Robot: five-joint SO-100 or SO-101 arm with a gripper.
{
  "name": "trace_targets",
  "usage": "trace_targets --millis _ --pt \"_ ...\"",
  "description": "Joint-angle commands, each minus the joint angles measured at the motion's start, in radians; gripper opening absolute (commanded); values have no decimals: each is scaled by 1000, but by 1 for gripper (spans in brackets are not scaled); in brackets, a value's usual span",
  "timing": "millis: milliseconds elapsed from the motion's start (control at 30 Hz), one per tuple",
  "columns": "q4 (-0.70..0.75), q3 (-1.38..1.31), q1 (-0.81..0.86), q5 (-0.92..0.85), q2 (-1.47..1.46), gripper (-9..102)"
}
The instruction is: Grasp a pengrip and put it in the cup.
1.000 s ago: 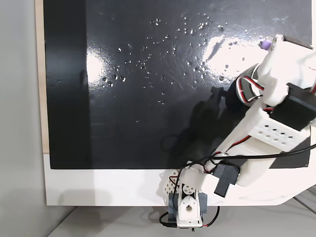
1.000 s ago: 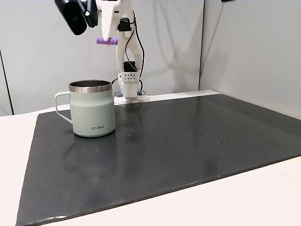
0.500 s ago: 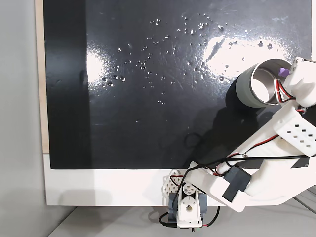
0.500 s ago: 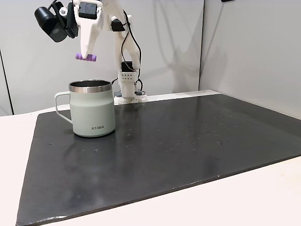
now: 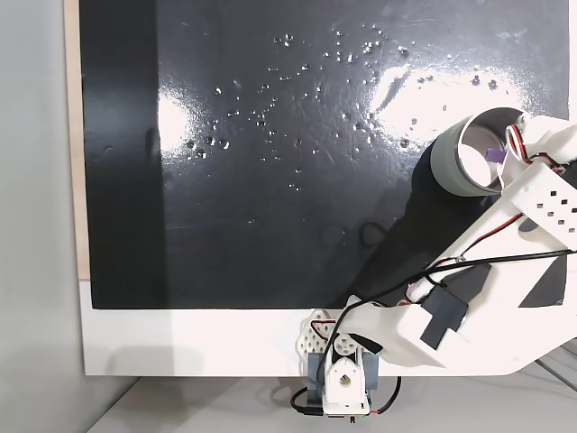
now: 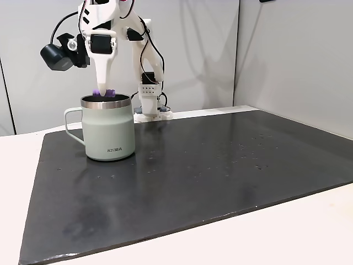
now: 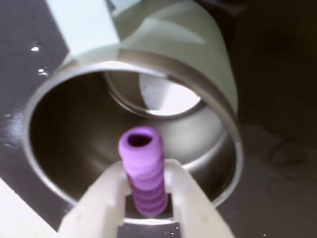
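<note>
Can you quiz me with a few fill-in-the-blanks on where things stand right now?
1. The gripper is shut on the ____.
2. In the wrist view, the pengrip hangs over the mouth of the ____.
3. In a fixed view, the cup stands upright on the ____ mat.
4. The colour of the pengrip is ____.

Missing words: pengrip; cup; black; purple

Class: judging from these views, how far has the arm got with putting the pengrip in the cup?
Done: the gripper has picked up the pengrip. In hand: it holds it just above the cup mouth. Left: opening the gripper so it drops inside.
</note>
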Motion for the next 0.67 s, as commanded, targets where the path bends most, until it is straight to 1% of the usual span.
trace_targets --millis 0,33,167,233,633 --pt "11 -3 -5 -9 9 0" --pt "11 -3 -5 -9 9 0" --pt "11 -5 -6 -8 17 16" --pt "11 -5 -6 -5 20 20" --pt "11 -5 -8 0 20 20"
